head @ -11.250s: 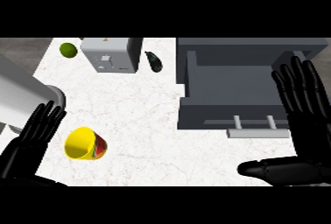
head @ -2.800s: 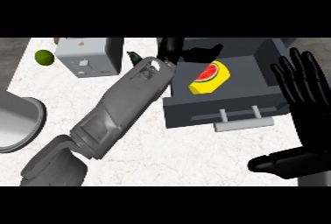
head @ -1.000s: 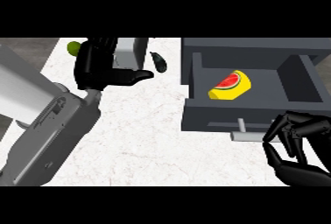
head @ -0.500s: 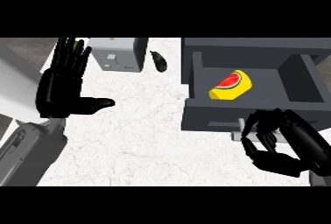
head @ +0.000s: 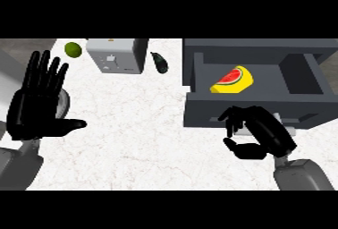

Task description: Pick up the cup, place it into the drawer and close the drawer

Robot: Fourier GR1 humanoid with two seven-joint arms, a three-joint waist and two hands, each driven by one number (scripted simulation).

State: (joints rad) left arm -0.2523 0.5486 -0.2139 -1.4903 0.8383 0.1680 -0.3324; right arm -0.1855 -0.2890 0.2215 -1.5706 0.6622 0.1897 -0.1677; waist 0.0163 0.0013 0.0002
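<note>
Cup (head: 232, 80), yellow with a watermelon-slice pattern, lies on its side inside the drawer (head: 310, 71), left of the compartment's middle and near its front wall; the drawer stands pulled out, so closing it looks like the one step left. The right robot hand (head: 256, 134) is clenched with nothing visible in it, its curled fingers just before the front panel (head: 204, 114); whether they touch the panel or the pale handle (head: 278, 118), partly hidden behind them, I cannot tell. The left robot hand (head: 38, 105) is released, fingers straight and up, resting near the left edge above the table (head: 145, 143), well apart from the drawer. Several things could go wrong from here: curled fingers may hook the handle and drag the drawer outward instead of pushing it in; knuckles may slide off the panel's lower edge, so the push is lost; a sharp shove could send the lying cup rolling or knocking against the walls; a short push could leave the drawer ajar. Whether the cup rises above the drawer's walls I cannot judge; if it does, it could catch on closing.
</note>
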